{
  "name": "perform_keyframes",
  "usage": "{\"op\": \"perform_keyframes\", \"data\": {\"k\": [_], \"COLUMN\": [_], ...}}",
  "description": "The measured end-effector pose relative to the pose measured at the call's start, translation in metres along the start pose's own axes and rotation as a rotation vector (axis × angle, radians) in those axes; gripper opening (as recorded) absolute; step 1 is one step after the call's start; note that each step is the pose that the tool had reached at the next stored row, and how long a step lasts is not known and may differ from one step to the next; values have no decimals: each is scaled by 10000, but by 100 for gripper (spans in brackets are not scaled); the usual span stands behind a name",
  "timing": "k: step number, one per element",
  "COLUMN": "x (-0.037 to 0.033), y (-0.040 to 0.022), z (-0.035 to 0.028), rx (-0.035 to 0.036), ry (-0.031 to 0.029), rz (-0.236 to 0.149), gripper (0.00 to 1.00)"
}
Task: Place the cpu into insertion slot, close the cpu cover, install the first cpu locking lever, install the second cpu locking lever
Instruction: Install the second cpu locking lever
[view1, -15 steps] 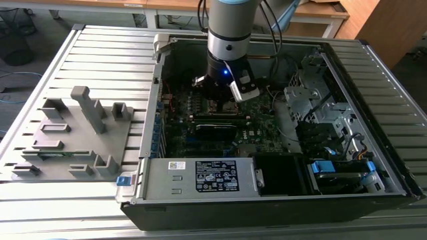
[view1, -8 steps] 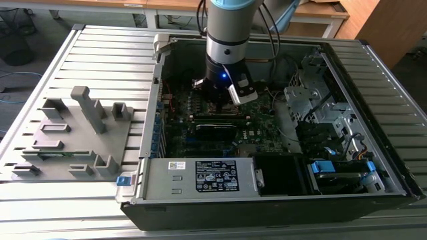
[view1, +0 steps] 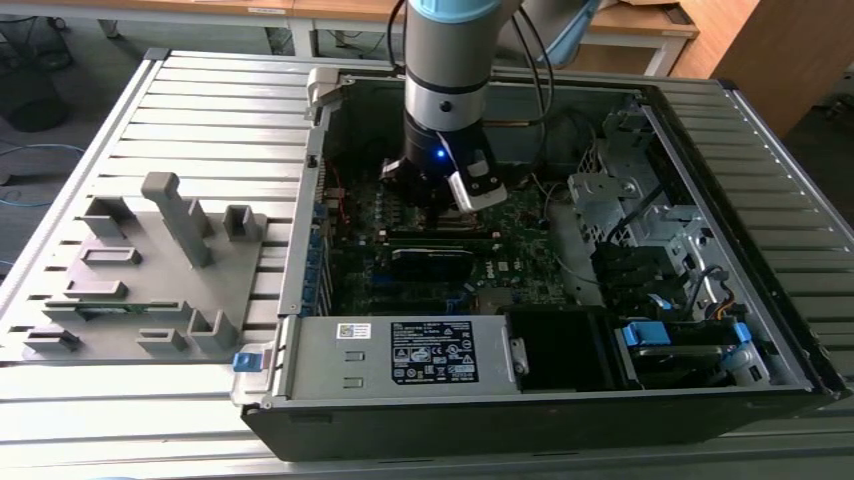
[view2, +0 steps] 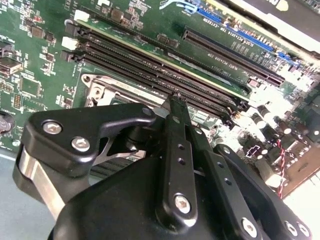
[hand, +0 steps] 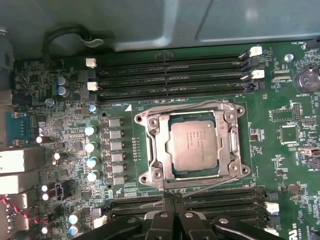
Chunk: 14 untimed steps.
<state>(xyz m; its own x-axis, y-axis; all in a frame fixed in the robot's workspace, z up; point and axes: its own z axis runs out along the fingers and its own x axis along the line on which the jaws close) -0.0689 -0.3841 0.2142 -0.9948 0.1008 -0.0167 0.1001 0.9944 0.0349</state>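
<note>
The cpu (hand: 194, 145) is sitting flat in the insertion slot (hand: 150, 150) on the green motherboard (hand: 280, 165), its dull grey-brown top showing through the square window of the cpu cover (hand: 227, 145), which is lying closed over it. A thin wire locking lever (hand: 212, 184) is running along the socket's edge nearest the hand and slanting slightly away from the frame; whether it is latched cannot be told.

Long black memory slots (hand: 170, 70) are lying just beyond one side of the socket, and a second bank (hand: 220, 197) is lying between the socket and the hand. A row of small square components with silver capacitors (hand: 91, 147) is standing beside the socket.

In the first wrist view the hand (hand: 173, 200) is hovering just short of the socket, its two black fingertips (hand: 167, 200) pressed together and holding nothing, over the nearer memory bank and apart from the cpu. In the second wrist view the hand's (view2: 175, 100) closed tips are pointing at the memory slots, with the socket's metal corner (view2: 95, 85) just beside its linkage.

In the exterior view the arm (view1: 447, 90) is reaching down into the open computer case (view1: 747, 130), which is lying on a slatted metal surface (view1: 200, 110). A grey fixture tray (view1: 147, 270) is resting well apart on the exterior view's left, and the power supply (view1: 400, 350) is filling the case's near edge.
</note>
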Motion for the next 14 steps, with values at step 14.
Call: {"op": "perform_keyframes", "data": {"k": [14], "x": [65], "y": [-10], "z": [55], "rx": [1], "ry": [0], "rz": [0], "gripper": [10]}}
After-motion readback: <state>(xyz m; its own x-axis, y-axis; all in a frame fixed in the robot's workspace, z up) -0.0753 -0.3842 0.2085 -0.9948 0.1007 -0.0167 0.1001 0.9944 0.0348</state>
